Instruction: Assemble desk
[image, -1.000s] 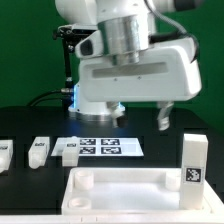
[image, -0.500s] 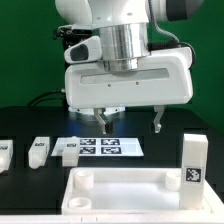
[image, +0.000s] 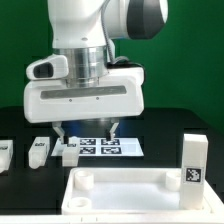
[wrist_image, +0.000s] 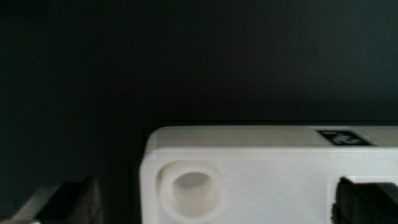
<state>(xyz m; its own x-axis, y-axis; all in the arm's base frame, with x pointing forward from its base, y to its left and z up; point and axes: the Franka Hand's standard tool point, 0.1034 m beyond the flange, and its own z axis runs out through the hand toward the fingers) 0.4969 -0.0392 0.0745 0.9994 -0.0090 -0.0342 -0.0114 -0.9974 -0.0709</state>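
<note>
Just swung my gripper (image: 88, 130) toward the exterior view's left, wide open and empty, now near a lying leg (image: 67, 152), probably grabbing that next

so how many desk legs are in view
4: three lie on the exterior view's left, the edge leg, middle leg and inner leg; the upright leg stands on the right.
</note>
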